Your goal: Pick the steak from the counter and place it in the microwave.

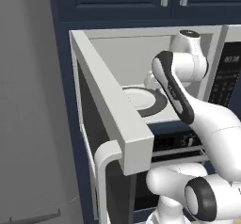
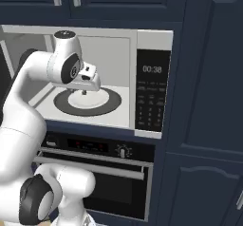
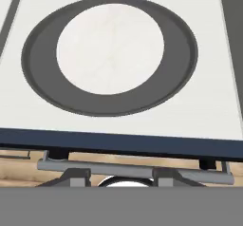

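The microwave (image 2: 154, 40) stands open, its door (image 1: 110, 105) swung out to the left. Inside, a round white plate (image 3: 110, 49) lies bare on the dark turntable (image 3: 180, 78). My arm is in front of the cavity, and my gripper (image 2: 84, 92) hangs outside it, short of the plate. Its fingers are spread well apart. Only a tiny dark bit shows under the hand, and the steak is not in view. The counter is out of view.
The black oven (image 2: 95, 173) with its bar handle (image 3: 133, 169) sits directly below the microwave. The control panel (image 2: 151, 89) is on the right of the cavity. Navy cabinets surround it, and the open door's curved handle (image 1: 101, 171) juts out at the lower left.
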{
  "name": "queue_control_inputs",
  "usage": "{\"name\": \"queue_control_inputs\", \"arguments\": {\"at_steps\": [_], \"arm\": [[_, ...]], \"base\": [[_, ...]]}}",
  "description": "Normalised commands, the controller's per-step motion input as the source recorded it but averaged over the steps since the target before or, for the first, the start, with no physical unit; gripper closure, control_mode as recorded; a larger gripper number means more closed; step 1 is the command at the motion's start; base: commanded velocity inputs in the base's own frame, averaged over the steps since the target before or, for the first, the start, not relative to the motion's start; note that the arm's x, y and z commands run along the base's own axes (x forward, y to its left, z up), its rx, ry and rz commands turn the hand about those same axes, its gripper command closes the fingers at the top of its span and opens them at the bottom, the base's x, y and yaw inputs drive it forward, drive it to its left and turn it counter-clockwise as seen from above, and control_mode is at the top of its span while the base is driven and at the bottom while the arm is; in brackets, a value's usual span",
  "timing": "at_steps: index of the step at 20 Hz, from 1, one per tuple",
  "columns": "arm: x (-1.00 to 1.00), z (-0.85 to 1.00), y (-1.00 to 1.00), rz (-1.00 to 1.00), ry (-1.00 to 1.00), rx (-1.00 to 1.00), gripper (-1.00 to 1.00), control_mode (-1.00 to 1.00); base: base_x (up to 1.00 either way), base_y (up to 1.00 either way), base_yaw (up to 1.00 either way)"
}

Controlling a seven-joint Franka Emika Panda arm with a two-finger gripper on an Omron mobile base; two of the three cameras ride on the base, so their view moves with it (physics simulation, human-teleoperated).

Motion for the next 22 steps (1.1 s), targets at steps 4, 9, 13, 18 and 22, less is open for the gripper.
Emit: {"name": "queue_control_inputs", "arguments": {"at_steps": [4,9,13,18,22], "arm": [[0.00,0.00,0.00,0.00,0.00,0.00,-1.00,1.00],[0.00,0.00,0.00,0.00,0.00,0.00,-1.00,1.00],[0.00,0.00,0.00,0.00,0.00,0.00,-1.00,1.00],[0.00,0.00,0.00,0.00,0.00,0.00,-1.00,1.00],[0.00,0.00,0.00,0.00,0.00,0.00,-1.00,1.00]], "base": [[-0.18,-0.01,0.00],[-0.76,-0.24,0.00],[-0.74,-0.24,0.00],[-0.51,-0.20,0.00],[-0.15,-0.01,-0.37]]}}
